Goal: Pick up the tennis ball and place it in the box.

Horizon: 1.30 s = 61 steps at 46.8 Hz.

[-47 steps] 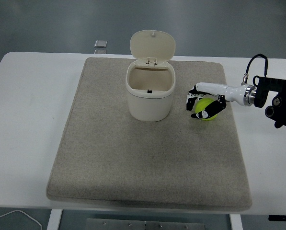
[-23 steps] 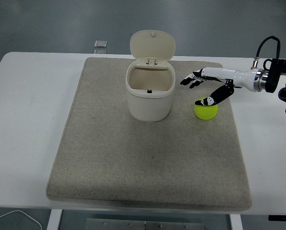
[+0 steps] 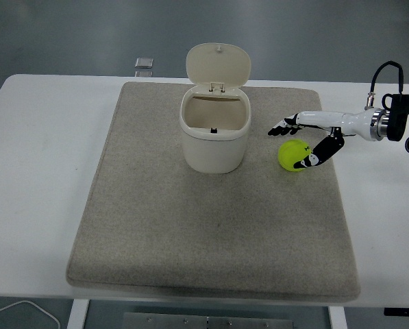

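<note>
Down at the bottom left corner a bit of white cable (image 3: 26, 310) pokes in and gets cut off by the frame, and a grey metal plate (image 3: 225, 321) under the table's near edge is only half visible. The white table (image 3: 40, 171) carries a big beige mat (image 3: 211, 233) that covers most of its middle.

Over toward the mat's right edge sits the tennis ball (image 3: 293, 155), yellow-green, resting on the mat. The right hand (image 3: 315, 134) comes in from the right edge on a white forearm, fingers (image 3: 284, 126) stretched out flat above the ball's far side, thumb (image 3: 319, 153) angled down against the ball's right side. It's loose, not gripping anything; whether the thumb actually touches the ball is hard to tell. The arm's black housing is cropped by the right edge.

Left of the ball, apart from it, stands the cream box (image 3: 214, 133) with its hinged lid (image 3: 218, 65) flipped up. Something small and dark shows on the box's front rim, too tiny to make out.

Near the table's far edge lies a small grey object (image 3: 144, 63), blurry. Behind is a plain grey-blue floor.
</note>
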Motion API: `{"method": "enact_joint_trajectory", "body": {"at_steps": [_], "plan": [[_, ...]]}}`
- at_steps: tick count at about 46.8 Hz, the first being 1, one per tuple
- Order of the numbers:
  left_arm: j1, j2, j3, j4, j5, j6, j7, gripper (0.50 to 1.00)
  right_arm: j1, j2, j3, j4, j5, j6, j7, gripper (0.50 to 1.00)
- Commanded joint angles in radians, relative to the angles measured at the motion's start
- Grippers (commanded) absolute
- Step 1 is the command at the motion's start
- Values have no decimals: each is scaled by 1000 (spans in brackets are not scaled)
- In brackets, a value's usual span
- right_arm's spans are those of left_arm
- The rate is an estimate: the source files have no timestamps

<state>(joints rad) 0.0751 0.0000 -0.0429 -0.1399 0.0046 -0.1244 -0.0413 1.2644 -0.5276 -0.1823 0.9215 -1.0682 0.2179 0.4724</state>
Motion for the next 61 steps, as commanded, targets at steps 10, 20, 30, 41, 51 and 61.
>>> {"method": "enact_joint_trajectory", "body": {"at_steps": [10, 20, 30, 41, 51, 61], "plan": [[0, 0, 0, 0, 0, 0, 0, 996, -20, 12, -2, -10, -21, -3, 0, 860], [0, 0, 0, 0, 0, 0, 0, 996, -37, 15, -6, -29, -29, -17, 0, 858], [0, 0, 0, 0, 0, 0, 0, 996, -39, 14, -9, -30, -36, -25, 2, 846], [0, 0, 0, 0, 0, 0, 0, 996, -39, 18, -11, -38, -38, -35, 2, 736], [0, 0, 0, 0, 0, 0, 0, 996, -40, 18, -11, -46, -53, -35, 2, 676], [0, 0, 0, -1, 0, -1, 0, 996, -39, 18, -11, -46, -55, -35, 8, 552]]}}
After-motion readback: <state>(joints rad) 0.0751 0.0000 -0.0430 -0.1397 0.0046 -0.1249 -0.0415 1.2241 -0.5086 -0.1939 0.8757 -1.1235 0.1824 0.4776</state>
